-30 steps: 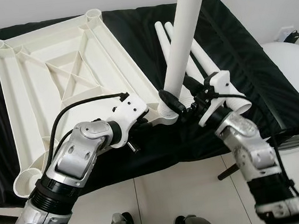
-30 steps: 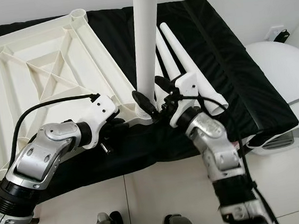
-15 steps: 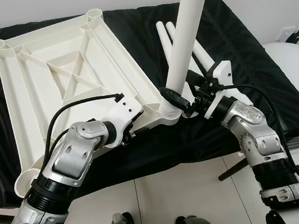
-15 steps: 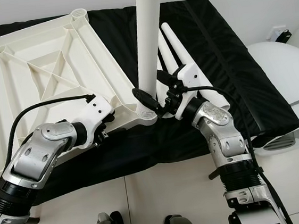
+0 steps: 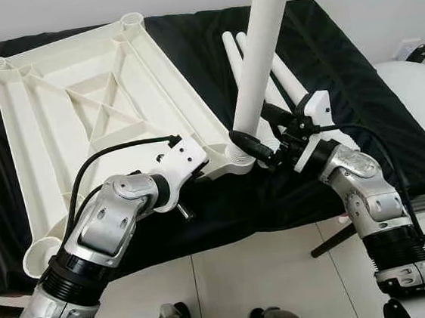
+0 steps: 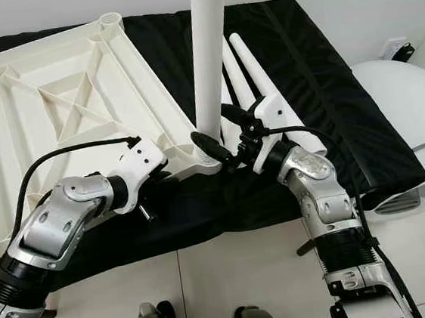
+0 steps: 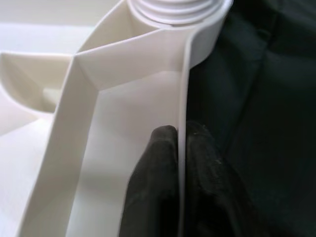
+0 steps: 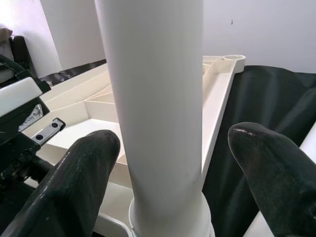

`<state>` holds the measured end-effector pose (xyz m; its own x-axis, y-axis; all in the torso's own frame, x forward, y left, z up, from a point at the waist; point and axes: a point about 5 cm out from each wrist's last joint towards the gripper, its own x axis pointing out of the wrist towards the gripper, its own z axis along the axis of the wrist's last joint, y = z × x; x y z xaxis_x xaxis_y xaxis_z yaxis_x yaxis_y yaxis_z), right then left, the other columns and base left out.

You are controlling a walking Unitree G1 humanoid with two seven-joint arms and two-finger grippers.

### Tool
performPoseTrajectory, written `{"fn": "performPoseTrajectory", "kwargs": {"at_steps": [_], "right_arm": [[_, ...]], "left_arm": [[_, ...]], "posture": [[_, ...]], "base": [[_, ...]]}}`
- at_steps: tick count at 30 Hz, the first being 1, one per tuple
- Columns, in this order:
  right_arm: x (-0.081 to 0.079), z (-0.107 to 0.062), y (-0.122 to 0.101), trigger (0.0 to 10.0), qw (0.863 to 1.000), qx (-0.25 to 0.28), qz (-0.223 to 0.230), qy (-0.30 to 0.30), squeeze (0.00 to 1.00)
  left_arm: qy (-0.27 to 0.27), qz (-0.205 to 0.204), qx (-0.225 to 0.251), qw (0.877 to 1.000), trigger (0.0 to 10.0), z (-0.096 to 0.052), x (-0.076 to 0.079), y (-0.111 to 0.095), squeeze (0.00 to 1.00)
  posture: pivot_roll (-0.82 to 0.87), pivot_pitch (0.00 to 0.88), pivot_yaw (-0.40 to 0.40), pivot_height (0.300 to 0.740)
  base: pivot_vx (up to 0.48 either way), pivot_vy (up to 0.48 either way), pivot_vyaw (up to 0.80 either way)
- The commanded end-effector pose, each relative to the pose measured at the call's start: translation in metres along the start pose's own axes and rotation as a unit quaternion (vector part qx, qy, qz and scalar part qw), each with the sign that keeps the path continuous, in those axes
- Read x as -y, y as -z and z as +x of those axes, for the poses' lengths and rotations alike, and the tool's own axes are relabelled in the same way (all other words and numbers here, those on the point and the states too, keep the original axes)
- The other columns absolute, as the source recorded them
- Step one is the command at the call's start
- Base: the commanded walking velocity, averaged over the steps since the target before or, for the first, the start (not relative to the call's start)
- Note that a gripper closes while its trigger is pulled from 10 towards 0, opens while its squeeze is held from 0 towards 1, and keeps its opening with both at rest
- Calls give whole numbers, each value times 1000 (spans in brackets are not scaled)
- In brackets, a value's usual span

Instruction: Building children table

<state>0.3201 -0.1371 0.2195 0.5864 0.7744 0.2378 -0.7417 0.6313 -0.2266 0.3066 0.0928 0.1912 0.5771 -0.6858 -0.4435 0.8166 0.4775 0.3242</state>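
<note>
Meanwhile left gripper pinches tabletop rim — right gripper straddles leg.

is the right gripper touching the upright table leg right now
Apart. In the right wrist view the right gripper straddles the upright leg, with background visible between the leg and each black finger.

Left gripper fingers apparently pinched together; right gripper fingers spread.

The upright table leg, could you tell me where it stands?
The upright table leg stands in the tabletop's near right corner socket, between the right gripper's open jaws.
</note>
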Motion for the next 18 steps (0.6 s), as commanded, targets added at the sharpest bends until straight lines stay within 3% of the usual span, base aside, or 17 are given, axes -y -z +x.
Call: {"fn": "performPoseTrajectory", "kwargs": {"at_steps": [1,4,5,18], "right_arm": [[0,-3,5,10000,1000,-9,-1,-2,0],[1,-4,5,10000,1000,-10,-1,-1,0],[1,-4,6,10000,1000,-11,-1,-1,0],[0,-4,27,10000,998,-41,14,-37,0]], "left_arm": [[-20,-5,-13,1000,0,-3,-3,8,0],[-21,-5,-19,1000,157,-4,-4,9,0],[-20,-1,-25,1000,10000,-5,-6,11,0],[-6,14,-32,999,10000,-16,-7,15,0]], "posture": [[-35,203,12,740],[-33,204,13,740],[-33,205,13,740],[-11,212,3,740]], "base": [[0,0,0],[0,0,0],[0,0,0],[0,0,0]]}}
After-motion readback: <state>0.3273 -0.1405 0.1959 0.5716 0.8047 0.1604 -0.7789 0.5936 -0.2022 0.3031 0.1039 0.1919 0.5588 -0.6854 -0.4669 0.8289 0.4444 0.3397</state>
